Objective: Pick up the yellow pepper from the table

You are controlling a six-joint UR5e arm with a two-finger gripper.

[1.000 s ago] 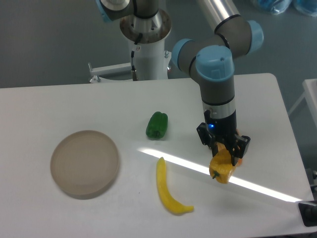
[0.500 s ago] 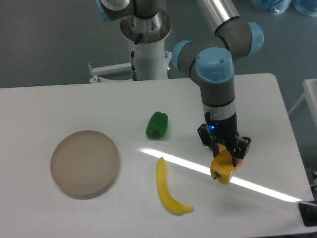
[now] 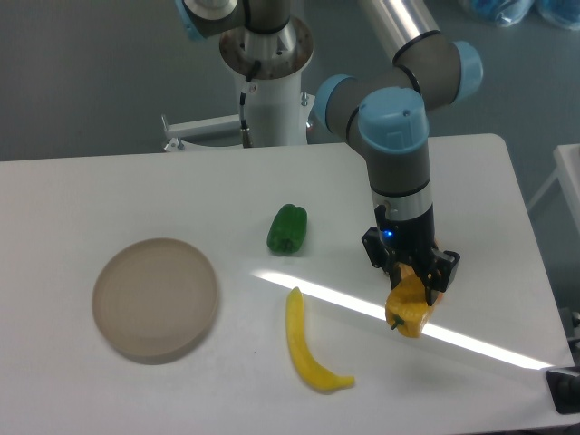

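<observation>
My gripper (image 3: 410,276) is clamped on the yellow pepper (image 3: 408,310), fingers pinching its upper part from both sides w/ the rest of the pepper hanging out below them. Pepper sits tilted, small dark stem poking out at its lower left. It's over the right half of the table (image 3: 109,190), right at the bright diagonal strip of light that crosses the white top. The pepper's underside is well clear of the table. A bit of orange shows at the right finger beside the pepper; can't make out what that is.

My arm (image 3: 397,136) comes in from the top of the view, grey tube w/ blue joint caps, wrist pointing down at a slant; small blue light glowing just above the gripper. Arm's base post (image 3: 270,86) stands behind the far edge of the table.

Other stuff on the table: green pepper (image 3: 287,227) lying left of the gripper, well apart from it. Long curved yellow banana (image 3: 308,347) nearer the front edge, between the dish and the gripper, not touching either. Round tan dish (image 3: 156,299) far left, flat on the table, well apart from everything else.
</observation>
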